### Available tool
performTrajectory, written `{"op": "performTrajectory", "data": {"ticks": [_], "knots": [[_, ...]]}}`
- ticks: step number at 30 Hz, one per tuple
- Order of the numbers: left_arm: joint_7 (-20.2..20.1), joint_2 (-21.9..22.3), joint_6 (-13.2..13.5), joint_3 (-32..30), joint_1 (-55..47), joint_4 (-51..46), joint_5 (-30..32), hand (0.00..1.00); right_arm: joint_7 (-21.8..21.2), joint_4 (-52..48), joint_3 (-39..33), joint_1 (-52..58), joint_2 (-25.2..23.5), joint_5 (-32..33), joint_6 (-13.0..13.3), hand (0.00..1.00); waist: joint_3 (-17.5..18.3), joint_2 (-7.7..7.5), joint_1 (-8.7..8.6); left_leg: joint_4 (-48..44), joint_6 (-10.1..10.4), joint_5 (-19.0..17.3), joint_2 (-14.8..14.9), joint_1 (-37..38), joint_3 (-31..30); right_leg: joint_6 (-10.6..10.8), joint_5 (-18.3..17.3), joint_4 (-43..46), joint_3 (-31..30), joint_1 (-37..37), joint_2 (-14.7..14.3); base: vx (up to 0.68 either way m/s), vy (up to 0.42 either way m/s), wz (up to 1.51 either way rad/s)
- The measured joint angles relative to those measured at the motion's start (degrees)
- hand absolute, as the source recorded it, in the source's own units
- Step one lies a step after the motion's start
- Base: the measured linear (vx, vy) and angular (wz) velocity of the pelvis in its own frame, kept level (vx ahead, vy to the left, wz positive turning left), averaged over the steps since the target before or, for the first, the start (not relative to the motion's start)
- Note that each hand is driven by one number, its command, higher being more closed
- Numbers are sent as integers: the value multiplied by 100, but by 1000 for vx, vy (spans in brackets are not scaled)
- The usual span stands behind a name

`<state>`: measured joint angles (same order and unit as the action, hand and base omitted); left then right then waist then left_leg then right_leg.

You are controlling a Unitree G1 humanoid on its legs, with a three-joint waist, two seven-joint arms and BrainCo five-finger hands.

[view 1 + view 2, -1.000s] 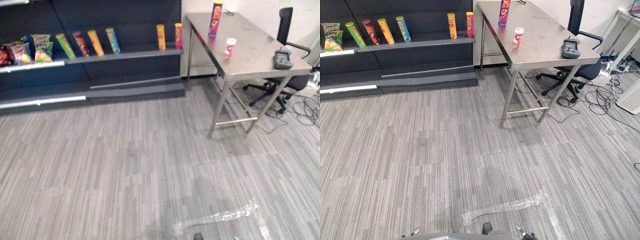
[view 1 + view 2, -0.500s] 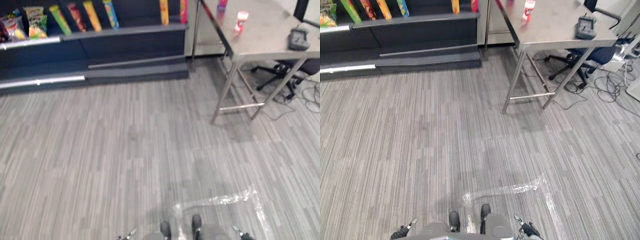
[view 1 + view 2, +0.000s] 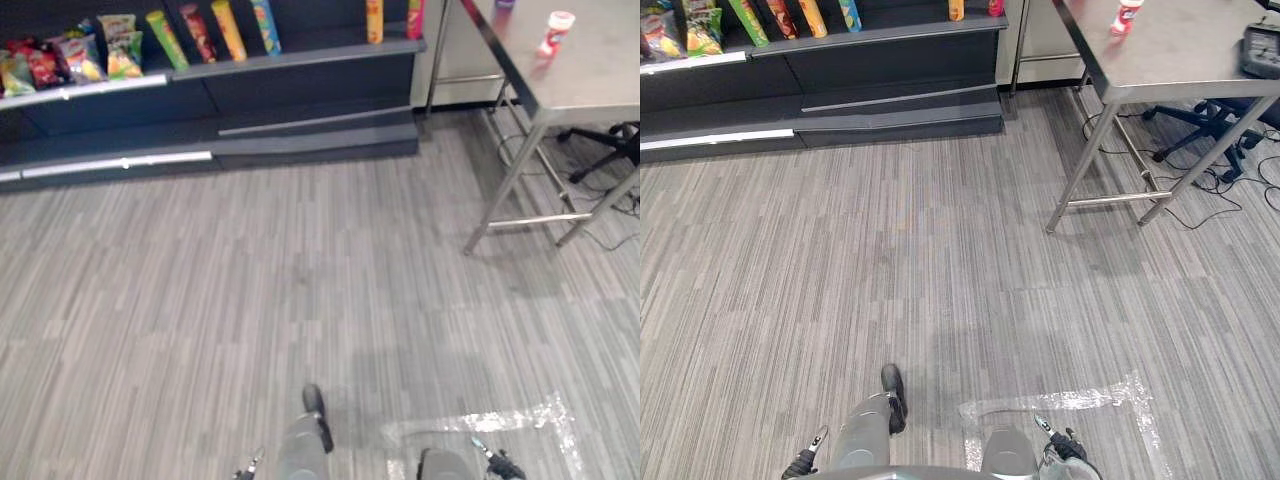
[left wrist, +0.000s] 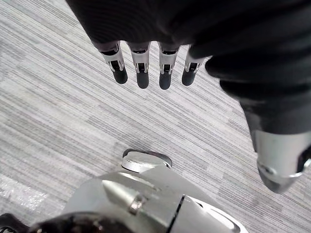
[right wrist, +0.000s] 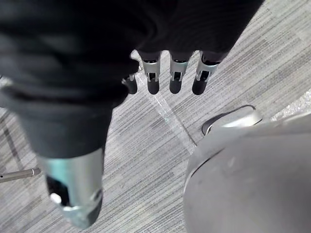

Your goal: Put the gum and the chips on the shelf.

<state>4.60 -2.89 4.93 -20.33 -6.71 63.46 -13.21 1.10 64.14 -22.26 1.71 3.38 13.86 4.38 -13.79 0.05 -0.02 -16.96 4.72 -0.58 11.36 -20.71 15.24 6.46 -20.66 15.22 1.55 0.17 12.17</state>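
On the steel table (image 3: 600,75), gum bottle (image 3: 552,30).

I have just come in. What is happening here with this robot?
Nothing is being handled at this moment. The robot stands on the grey carpet with the left hand and the right hand hanging open and empty. The gum stands on the steel table, not yet taken. The shelf holds chip tubes and snack bags.
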Motion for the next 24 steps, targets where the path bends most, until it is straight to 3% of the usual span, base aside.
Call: {"op": "performTrajectory", "data": {"ticks": [1, 2, 3, 4, 6, 7, 9, 10, 11, 12, 13, 14, 16, 19, 21, 22, 23, 24], "knots": [[-1, -17, 19, 21, 4, -7, 2, 0, -26, 91, -18, -68, -5, -9, -3, 0, -9, -20, 0, -275, -15, -241, 9, -90, 28, -86, 46, -210, -81, 138, -56, 452, 345, -19], [0, -11, 66, 36, 5, 1, 23, 0, -40, 207, -44, -123, -30, -19, -2, 0, 5, -35, 27, -829, -65, -696, 31, -212, 48, -163, 453, -361, -188, 312, -99, 469, 295, -29], [-6, -53, 78, 50, -1, 18, 50, 0, -44, 241, -53, -130, -59, -36, -12, 0, 71, -107, 40, -1105, -138, -951, -36, -189, 160, -31, 719, -451, -308, 390, 37, 471, 327, -26], [-6, -88, 77, 85, -1, 42, 53, 0, -48, 260, -79, -135, -72, -39, -13, 0, 119, -144, 33, -1141, -168, -1026, -98, -158, 209, -9, 825, -476, -396, 404, 118, 473, 372, -24], [-4, -182, 72, 256, 3, 135, 92, 0, -57, 273, -281, -144, -114, -44, -13, 0, 220, -247, 39, -957, -254, -1087, -347, 137, 485, 108, 1371, -310, -613, 282, 375, 519, 381, -47], [0, -200, 62, 286, -12, 157, 94, 0, -83, 246, -333, -164, -108, -46, -11, 0, 238, -196, 29, -660, -260, -1091, -463, 542, 511, 104, 1906, 470, -739, -66, 396, 471, 332, -67], [3, -207, 60, 419, -31, 150, 99, 0, -84, 242, -325, -141, -105, -42, -19, 0, 245, -148, 14, -337, -270, -1096, -510, 960, 571, 36, 2480, 1347, -737, -443, 391, 325, 219, -45], [-3, -274, 69, 650, -39, 143, 103, 0, -98, 185, -341, -118, -93, -8, 2, 0, 196, -42, -52, -22, -429, -1188, -551, 1402, 622, 122, 2694, 2390, -756, -852, 319, 334, 186, -15], [-22, -363, 68, 835, 32, 141, 103, 0, -98, 156, -234, -136, -63, -20, 7, 0, 183, -72, -141, 229, -547, -1268, -635, 1768, 609, 114, 2476, 3493, -770, -1279, 184, 325, 162, -1], [-35, -389, 68, 908, 75, 138, 104, 0, -96, 145, -175, -142, -59, -14, -3, 0, 177, -88, -157, 344, -553, -1271, -677, 1927, 611, 108, 2301, 3911, -735, -1459, 101, 307, 103, 5], [-49, -396, 73, 995, 150, 133, 107, 0, -97, 80, -78, -141, -30, -2, 9, 0, 142, -56, -146, 663, -560, -1276, -755, 2361, 637, -123, 1852, 4451, -423, -1903, -49, 306, 60, -2], [-50, -382, 67, 1005, 184, 151, 107, 0, -99, 64, 32, -152, 25, 2, 17, 0, 104, -20, -156, 871, -560, -1278, -792, 2627, 653, -273, 1572, 4489, -173, -2095, -97, 299, 46, -5], [-50, -312, 64, 985, 234, 151, 106, 0, -108, -60, 67, -169, 41, 14, 52, 0, 20, 41, -185, 1154, -602, -1391, -817, 3025, 668, -402, 1336, 3946, 264, -2478, -301, 321, -12, 9], [-46, -238, 19, 872, 314, 161, 119, 0, -108, -72, 71, -193, 64, 19, 103, 0, -100, 83, -204, 1288, -453, -1562, -782, 3277, 615, -382, 1395, 2315, 533, -2701, -510, 321, -123, 20], [-47, -185, -7, 674, 347, 160, 186, 0, -102, -71, 56, -176, 59, 16, 101, 0, -194, 74, -281, 1331, -225, -1842, -767, 3502, 515, -228, 1924, 194, 501, -2672, -505, 409, -225, 27], [-48, -160, -7, 573, 347, 187, 253, 0, -103, -72, 32, -135, 61, 15, 100, 0, -202, 63, -298, 1346, -141, -1937, -773, 3597, 464, -234, 2152, -165, 449, -2636, -476, 473, -249, 23], [-61, -38, -16, 366, 394, 315, 327, 0, -110, -67, -29, -95, 96, 9, 96, 0, -303, 204, -315, 1443, -131, -2056, -646, 3833, 371, -271, 2667, 38, 509, -2554, -595, 513, -217, 18], [-89, 156, -8, 179, 462, 390, 328, 0, -109, -73, -88, -50, 143, -5, 102, 0, -266, 430, -310, 1468, -126, -1932, -517, 3867, 270, -402, 2322, 498, 554, -2742, -750, 535, -209, 7]]}}
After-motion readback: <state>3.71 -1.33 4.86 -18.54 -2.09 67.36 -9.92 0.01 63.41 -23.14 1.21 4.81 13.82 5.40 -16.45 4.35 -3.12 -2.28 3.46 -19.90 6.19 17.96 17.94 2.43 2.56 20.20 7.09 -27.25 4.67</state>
